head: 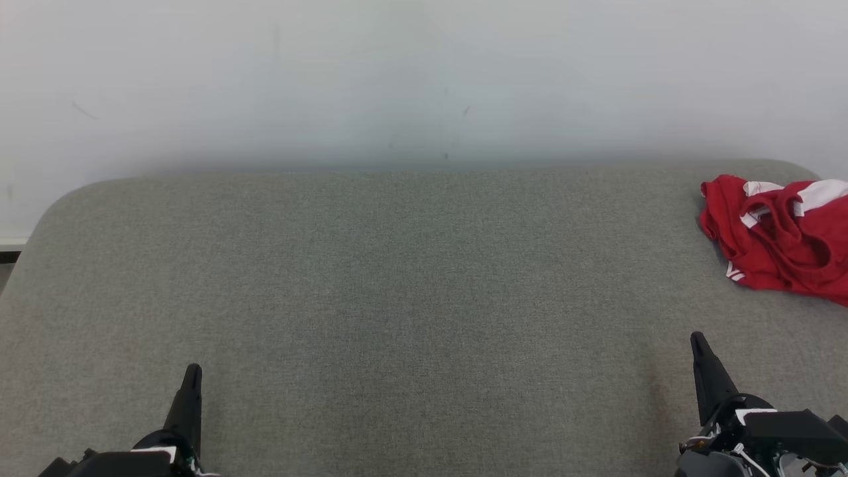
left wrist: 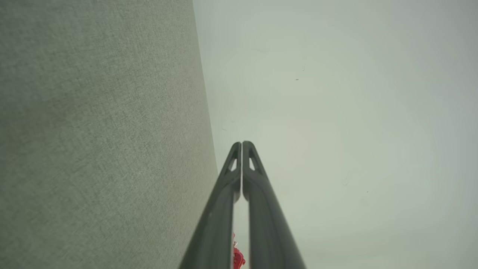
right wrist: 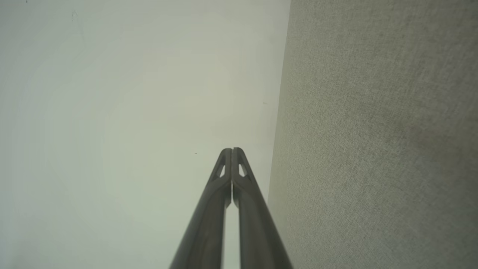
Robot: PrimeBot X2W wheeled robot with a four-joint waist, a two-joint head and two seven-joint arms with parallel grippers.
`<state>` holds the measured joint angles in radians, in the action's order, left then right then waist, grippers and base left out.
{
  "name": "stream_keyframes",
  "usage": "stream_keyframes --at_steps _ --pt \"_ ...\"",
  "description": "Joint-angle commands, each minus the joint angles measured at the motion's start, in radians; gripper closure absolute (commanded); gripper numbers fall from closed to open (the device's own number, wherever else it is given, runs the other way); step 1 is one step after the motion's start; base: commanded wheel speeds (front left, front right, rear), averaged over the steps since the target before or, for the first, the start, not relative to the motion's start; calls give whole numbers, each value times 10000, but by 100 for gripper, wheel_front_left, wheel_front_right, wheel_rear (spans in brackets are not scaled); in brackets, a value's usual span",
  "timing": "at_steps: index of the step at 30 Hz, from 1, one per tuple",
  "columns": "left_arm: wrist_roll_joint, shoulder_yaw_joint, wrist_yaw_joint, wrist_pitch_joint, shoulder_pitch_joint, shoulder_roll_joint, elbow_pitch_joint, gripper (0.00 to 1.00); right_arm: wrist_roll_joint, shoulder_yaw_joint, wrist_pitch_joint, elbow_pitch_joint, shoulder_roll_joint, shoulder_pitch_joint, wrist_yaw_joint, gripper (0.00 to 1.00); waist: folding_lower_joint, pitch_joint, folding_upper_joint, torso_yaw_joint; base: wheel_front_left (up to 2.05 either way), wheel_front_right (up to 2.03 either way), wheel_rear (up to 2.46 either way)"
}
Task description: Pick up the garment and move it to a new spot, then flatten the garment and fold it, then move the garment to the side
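Note:
The garment [head: 782, 232] is a crumpled red piece with white stripes, lying at the far right of the grey fabric surface [head: 397, 298] and cut off by the head view's right edge. My left gripper [head: 192, 374] rests shut at the lower left, far from it. At the lower right my right gripper [head: 699, 341] is shut too, a little short of the garment and to its left. In the left wrist view the shut left gripper [left wrist: 242, 144] holds nothing, and a sliver of the red garment [left wrist: 238, 258] peeks between the finger bases. The right gripper [right wrist: 231, 150] is shut and empty.
A pale wall [head: 424, 79] rises behind the grey surface's rounded far edge. The wide grey middle lies bare between the two grippers. The surface's left corner curves away at the far left.

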<state>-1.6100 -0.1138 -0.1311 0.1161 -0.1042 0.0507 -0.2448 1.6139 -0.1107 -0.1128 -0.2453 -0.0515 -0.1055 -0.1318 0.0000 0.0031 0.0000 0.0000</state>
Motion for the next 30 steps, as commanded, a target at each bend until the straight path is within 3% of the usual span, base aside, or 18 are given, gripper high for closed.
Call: stream_keyframes --at_steps 1,30 --pt "-49 -35 -11 3 -99 -25 -20 100 17 -24 -6 -6 -20 -67 21 100 0 0 0 0 0 0 0" --pt "-50 -29 -11 1 -94 -22 -18 100 -1 -38 -18 -7 -5 -62 21 100 0 0 0 0 0 0 0"
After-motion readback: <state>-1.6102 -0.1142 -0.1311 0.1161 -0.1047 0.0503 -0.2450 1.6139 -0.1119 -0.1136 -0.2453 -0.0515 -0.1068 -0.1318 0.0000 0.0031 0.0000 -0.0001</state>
